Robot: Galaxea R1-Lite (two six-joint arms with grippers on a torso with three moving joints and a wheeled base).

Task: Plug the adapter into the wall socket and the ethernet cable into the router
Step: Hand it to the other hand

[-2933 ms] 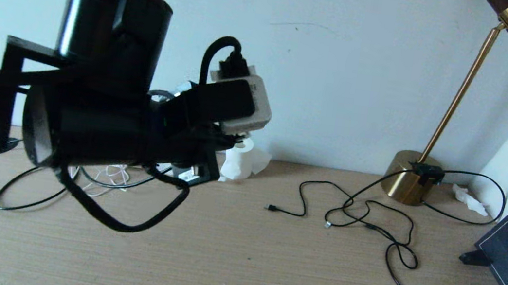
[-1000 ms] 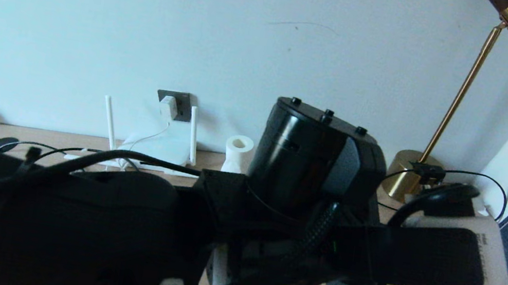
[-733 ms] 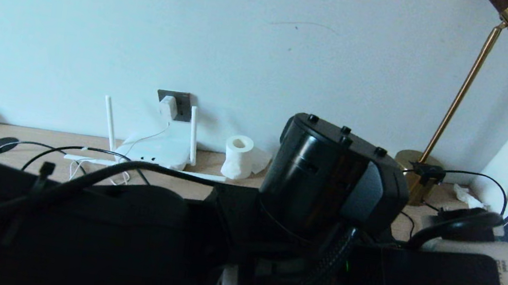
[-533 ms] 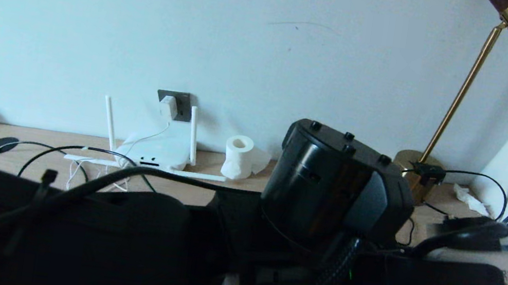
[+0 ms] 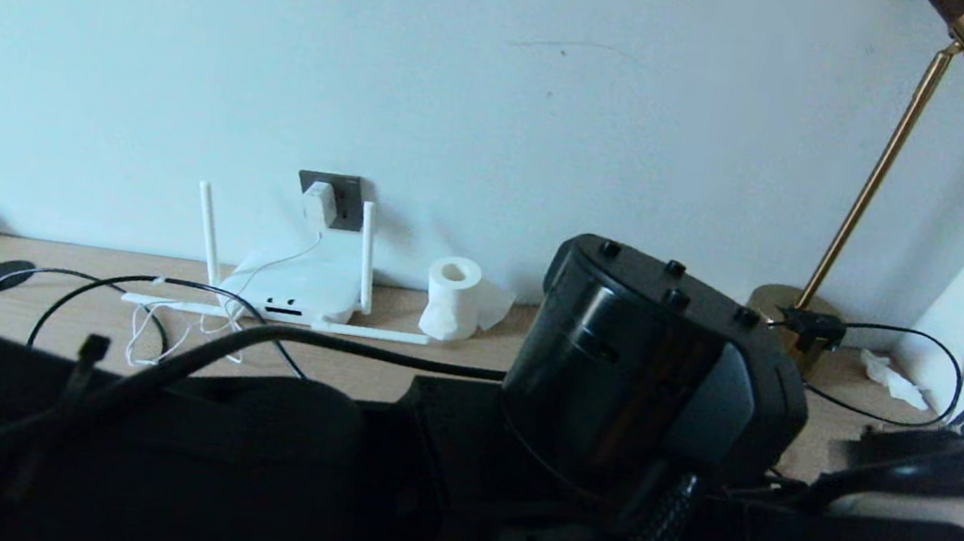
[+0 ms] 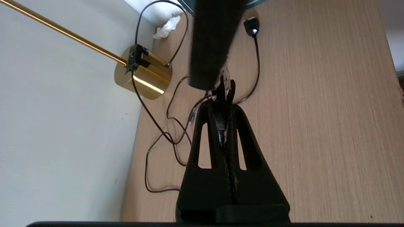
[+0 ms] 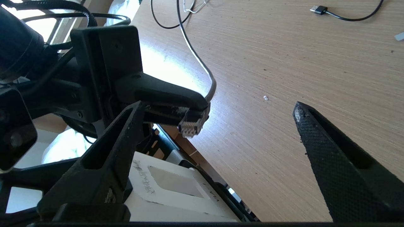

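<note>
both grippers meet: left gripper [image 7: 192,118] clamps ethernet cable [image 7: 191,124] between spread right gripper [image 7: 217,108].

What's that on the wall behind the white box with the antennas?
A dark grey wall socket, with the small white adapter plugged into it, its thin cord dropping to the router. The adapter covers part of the plate.

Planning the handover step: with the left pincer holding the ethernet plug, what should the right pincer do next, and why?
Probably close the right pincer on the ethernet cable just behind its plug. The adapter already sits in the wall socket, the left pincer is shut on the cable, and the right jaws stand open around it.
</note>
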